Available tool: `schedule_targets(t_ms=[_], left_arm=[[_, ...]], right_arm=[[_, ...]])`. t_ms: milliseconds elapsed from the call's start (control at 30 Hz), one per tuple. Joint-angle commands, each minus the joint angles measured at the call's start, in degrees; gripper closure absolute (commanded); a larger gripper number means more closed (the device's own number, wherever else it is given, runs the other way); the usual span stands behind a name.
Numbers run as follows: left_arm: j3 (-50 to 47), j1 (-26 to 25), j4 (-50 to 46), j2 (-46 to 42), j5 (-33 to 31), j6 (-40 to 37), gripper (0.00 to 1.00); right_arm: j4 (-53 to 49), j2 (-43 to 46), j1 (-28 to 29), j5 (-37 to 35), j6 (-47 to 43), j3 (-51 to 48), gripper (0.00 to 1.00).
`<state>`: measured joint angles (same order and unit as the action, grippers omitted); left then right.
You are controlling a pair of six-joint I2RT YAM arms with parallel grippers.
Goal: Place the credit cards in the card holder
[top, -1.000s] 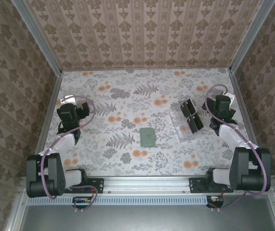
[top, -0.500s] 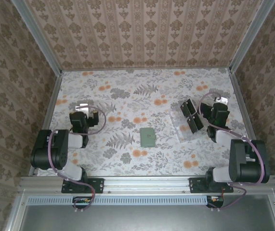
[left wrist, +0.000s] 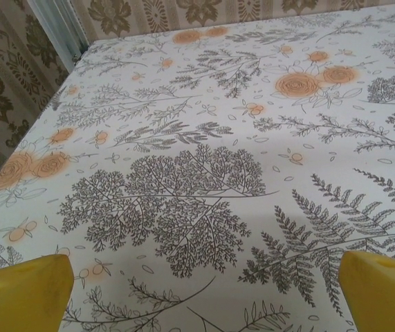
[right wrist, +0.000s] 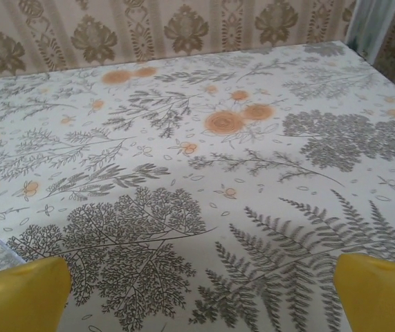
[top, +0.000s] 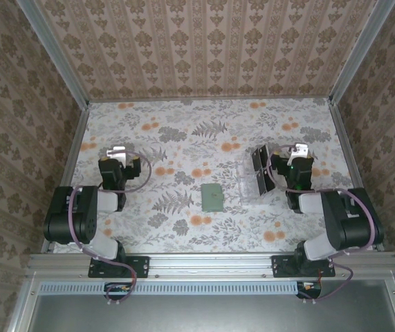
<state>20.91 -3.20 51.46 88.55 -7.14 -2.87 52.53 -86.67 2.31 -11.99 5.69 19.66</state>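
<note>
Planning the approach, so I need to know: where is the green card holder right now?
In the top view the card holder lies flat near the middle of the table, just left of the clear rack.

You've got 1 card holder [top: 213, 198], 1 clear rack [top: 248, 188], at least 2 credit cards [top: 259, 166] showing in it, exact no. unclear, 2 grippers: left gripper [top: 117, 152], right gripper [top: 295, 151], 1 counter [top: 183, 124].

My left arm [top: 72, 221] and right arm [top: 346, 225]: black joint housings, pale grey links, a lilac cable [top: 144, 173] looped along each. Black base plates [top: 120, 266], lower frame. My left gripper [top: 117, 150] and right gripper [top: 298, 149]: black bodies, yellow fingertips [left wrist: 21, 290].
</note>
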Motion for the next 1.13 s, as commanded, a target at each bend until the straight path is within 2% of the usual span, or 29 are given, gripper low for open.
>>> schedule_targets(t_ms=[0, 167, 1100], left_arm=[[1.6, 0.7, -0.2, 0.0, 2.2, -0.8, 0.00], [2.3, 2.1, -1.5, 0.0, 5.1, -0.2, 0.00], [2.4, 2.1, -1.7, 0.1, 5.1, 0.0, 0.00]], right_arm=[[-0.5, -0.5, 0.4, -1.0, -2.2, 1.7, 0.01], [-2.6, -1.2, -0.1, 0.3, -2.2, 3.3, 0.01], [-2.2, -1.0, -0.4, 1.9, -2.5, 3.0, 0.00]])
